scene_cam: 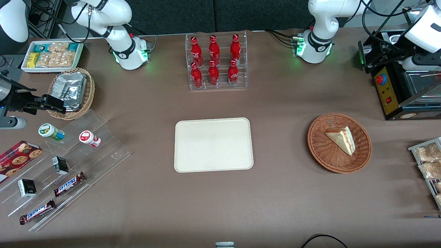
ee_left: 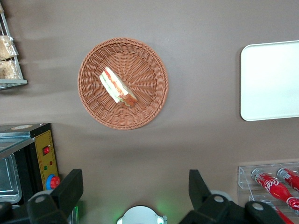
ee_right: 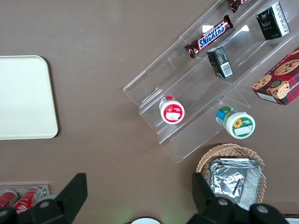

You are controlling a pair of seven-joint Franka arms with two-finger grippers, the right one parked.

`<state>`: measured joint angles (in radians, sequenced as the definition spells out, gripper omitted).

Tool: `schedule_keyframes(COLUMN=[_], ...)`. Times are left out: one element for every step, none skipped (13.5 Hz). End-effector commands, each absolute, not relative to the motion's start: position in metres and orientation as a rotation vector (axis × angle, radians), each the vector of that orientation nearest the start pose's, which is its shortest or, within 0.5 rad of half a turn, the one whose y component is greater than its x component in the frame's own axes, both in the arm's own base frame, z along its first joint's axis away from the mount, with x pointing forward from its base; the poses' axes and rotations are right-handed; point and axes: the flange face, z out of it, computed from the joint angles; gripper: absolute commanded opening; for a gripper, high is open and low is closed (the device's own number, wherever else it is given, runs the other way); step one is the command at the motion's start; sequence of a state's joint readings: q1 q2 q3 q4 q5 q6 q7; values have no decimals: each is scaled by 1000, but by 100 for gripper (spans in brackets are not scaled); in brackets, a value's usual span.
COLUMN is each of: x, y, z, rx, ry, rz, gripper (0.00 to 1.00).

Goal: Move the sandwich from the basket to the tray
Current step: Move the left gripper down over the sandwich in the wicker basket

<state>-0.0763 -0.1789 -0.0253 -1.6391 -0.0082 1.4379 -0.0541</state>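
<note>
One triangular white-bread sandwich [scene_cam: 341, 139] lies in the round reddish-brown wicker basket [scene_cam: 320, 151], well apart from the flat cream rectangular tray [scene_cam: 213, 144]. Raised high above the table, the left gripper [ee_left: 135, 193] is wide open and empty. The approach step is in hand; next it likely must descend over the sandwich.

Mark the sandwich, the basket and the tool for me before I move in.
sandwich [ee_left: 117, 86], left wrist view: on its white bread face.
basket [scene_cam: 318, 146], front view: on the bare woven wall.
tool [ee_left: 135, 189], left wrist view: midway between its open fingers, high above the table, nothing held.
</note>
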Motion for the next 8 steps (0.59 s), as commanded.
schedule_keyframes(x=[482, 483, 490, 503, 514, 525, 536, 551], y=[-50, -49, -47, -43, -39, -35, -32, -20], z=[680, 679, 669, 654, 643, 629, 609, 584], rx=[-3123, -3122, -3115, -3090, -3059, -3051, -3041, -3026], ry=[102, 95, 61, 8, -78, -175, -262, -321], rz=[20, 24, 45, 78, 73, 70, 94, 120], gripper=[100, 100, 100, 100, 100, 100, 100, 100])
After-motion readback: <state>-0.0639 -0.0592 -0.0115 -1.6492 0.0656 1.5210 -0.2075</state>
